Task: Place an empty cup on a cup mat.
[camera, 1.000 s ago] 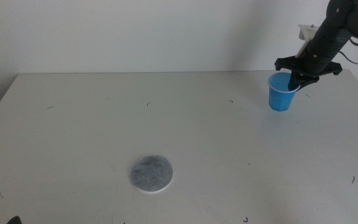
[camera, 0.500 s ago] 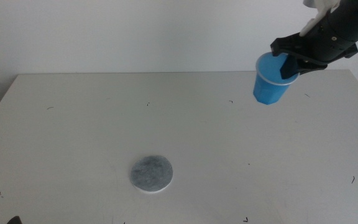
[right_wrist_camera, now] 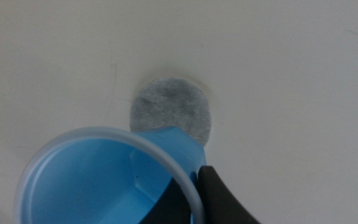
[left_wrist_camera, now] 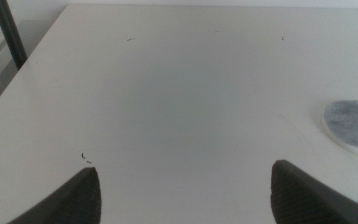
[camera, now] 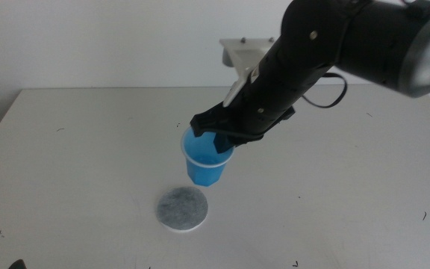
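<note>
The cup (camera: 204, 158) sits just left of centre in the middle view, bright blue with a paler rim, its mouth open upward and nothing visible inside. It is clear of the desk (camera: 88, 164), carried in the air, with its base just above and slightly right of the cup mat (camera: 182, 208). The mat lies flat on the desk in the lower centre of the frame, a mottled grey disc with a thin white edge, and the cup does not touch it. In the right wrist view the cup (right_wrist_camera: 104, 180) fills the lower left, and the mat (right_wrist_camera: 171, 112) shows beyond its rim near the middle of the picture.

The right tool (camera: 216, 139) is clamped on the cup's rim, one dark jaw inside the mouth and the other against the outer wall. Its arm reaches in from the upper right of the middle view.

The left tool (left_wrist_camera: 182, 190) waits low over bare desk, its two dark jaws spread well apart and holding nothing. The mat (left_wrist_camera: 355, 124) shows at the right edge of its wrist view.
</note>
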`<move>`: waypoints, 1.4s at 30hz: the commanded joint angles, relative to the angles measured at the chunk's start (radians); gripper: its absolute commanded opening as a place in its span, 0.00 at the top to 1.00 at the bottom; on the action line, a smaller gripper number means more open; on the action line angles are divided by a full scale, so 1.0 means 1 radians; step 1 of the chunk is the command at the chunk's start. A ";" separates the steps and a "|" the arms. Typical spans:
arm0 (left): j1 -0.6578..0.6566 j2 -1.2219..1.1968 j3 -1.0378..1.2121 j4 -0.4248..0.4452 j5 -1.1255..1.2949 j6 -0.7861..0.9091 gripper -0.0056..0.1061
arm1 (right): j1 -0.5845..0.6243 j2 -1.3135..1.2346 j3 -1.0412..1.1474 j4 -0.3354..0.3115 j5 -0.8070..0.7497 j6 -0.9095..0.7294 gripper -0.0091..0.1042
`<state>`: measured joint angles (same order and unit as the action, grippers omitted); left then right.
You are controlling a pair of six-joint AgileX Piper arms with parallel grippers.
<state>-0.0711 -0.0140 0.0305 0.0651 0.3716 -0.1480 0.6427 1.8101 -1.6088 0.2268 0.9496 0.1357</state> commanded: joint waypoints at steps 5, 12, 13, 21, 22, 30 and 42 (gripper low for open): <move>0.001 -0.012 -0.006 0.000 -0.067 -0.011 0.01 | 0.062 0.080 -0.025 0.003 -0.157 0.007 0.93; 0.001 -0.012 -0.006 0.000 -0.067 -0.011 0.01 | 0.063 0.168 -0.025 0.003 -0.207 0.007 0.93; 0.001 -0.012 -0.006 0.000 -0.067 -0.011 0.01 | 0.064 0.172 -0.025 0.006 -0.210 0.007 0.93; 0.001 -0.012 -0.006 0.000 -0.067 -0.011 0.01 | 0.072 0.182 -0.025 0.008 -0.249 -0.012 0.93; 0.001 -0.012 -0.006 0.000 -0.067 -0.011 0.01 | 0.073 0.186 -0.025 0.008 -0.251 -0.013 0.93; 0.001 -0.012 -0.006 0.000 -0.067 -0.011 0.01 | 0.089 0.199 -0.025 -0.001 -0.262 -0.016 0.93; 0.001 -0.012 -0.006 0.000 -0.067 -0.011 0.01 | 0.089 0.199 -0.025 -0.012 -0.260 -0.017 0.63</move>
<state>-0.0711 -0.0140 0.0305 0.0651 0.3716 -0.1480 0.7323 2.0685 -1.6088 0.2177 0.7197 0.1300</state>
